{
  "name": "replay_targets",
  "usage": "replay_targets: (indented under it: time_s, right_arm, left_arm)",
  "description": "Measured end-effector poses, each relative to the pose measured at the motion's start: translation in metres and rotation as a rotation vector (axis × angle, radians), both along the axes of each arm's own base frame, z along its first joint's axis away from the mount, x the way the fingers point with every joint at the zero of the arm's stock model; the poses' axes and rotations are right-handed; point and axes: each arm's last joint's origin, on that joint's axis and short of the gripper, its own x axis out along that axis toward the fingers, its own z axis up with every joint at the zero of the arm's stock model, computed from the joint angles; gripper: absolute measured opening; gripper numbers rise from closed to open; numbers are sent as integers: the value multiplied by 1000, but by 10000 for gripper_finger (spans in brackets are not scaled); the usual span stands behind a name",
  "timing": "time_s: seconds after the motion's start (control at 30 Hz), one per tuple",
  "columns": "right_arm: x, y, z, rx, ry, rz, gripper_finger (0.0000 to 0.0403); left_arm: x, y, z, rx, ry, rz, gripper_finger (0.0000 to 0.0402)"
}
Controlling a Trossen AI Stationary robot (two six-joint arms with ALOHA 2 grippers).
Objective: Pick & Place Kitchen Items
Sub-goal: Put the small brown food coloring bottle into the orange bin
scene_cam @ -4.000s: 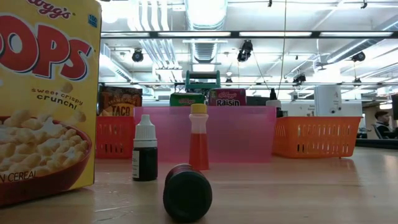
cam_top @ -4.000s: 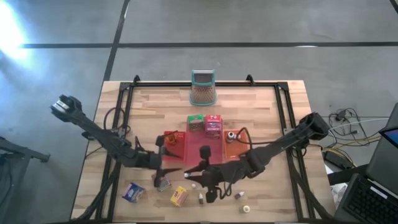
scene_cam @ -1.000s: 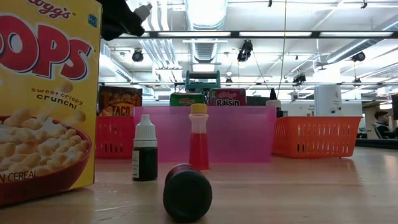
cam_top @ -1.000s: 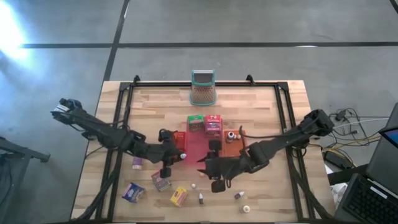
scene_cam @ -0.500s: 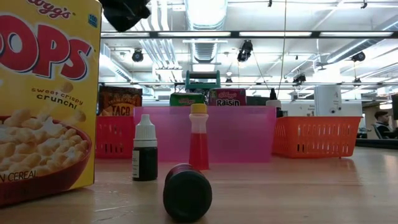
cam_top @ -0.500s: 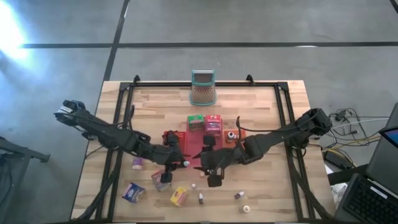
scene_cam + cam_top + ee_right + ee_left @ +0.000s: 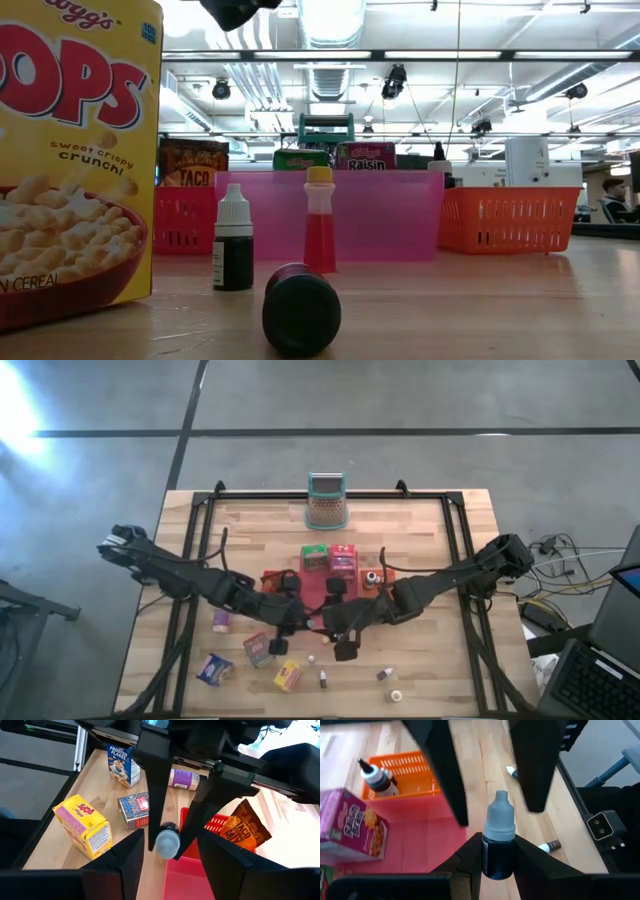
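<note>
My left gripper (image 7: 497,870) is shut on a small dark bottle (image 7: 496,855) with a grey cap (image 7: 167,841), held in the air above the near edge of the pink tray (image 7: 318,592). My right gripper (image 7: 170,865) faces it from the table's right and is open. Its two fingers (image 7: 445,770) stand on either side of the cap, with a gap on each side. In the high view the two grippers meet at mid-table, left gripper (image 7: 298,620) and right gripper (image 7: 325,620). My left gripper pinches the bottle's dark body (image 7: 490,862), below the cap, between its two fingers. The fingers come from the table's left, slanting down. The bottle sticks out past the fingertips with its cap end toward my right gripper. It is lifted clear of table and tray.
A red tray (image 7: 278,582) with a taco packet (image 7: 245,832) and an orange tray (image 7: 405,767) holding a bottle flank the pink one. Green and pink boxes (image 7: 330,559) and the mesh holder (image 7: 326,500) stand farther back. Boxes (image 7: 82,825), a purple jar (image 7: 182,777) and small bottles (image 7: 324,679) lie near the front edge.
My left gripper has carried the bottle toward the table's right, to my right gripper, rolling a little on the way. My right gripper has shifted slightly toward the table's far side, then held still.
</note>
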Motion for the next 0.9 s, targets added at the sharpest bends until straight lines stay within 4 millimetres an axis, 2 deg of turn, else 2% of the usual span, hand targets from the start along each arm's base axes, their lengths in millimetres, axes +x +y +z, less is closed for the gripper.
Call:
replay_targets:
  time_s: [0.27,0.6,0.9]
  right_arm:
    - [-2,-1,-3,-18,29,2,142]
    - [-1,-1,-3,-12,27,-1,106]
    - [-1,-1,-3,-5,27,-8,94]
  left_arm:
    - [2,0,11,10,-27,-11,92]
    - [3,2,7,20,-3,-1,92]
    - [4,5,8,19,-5,7,92]
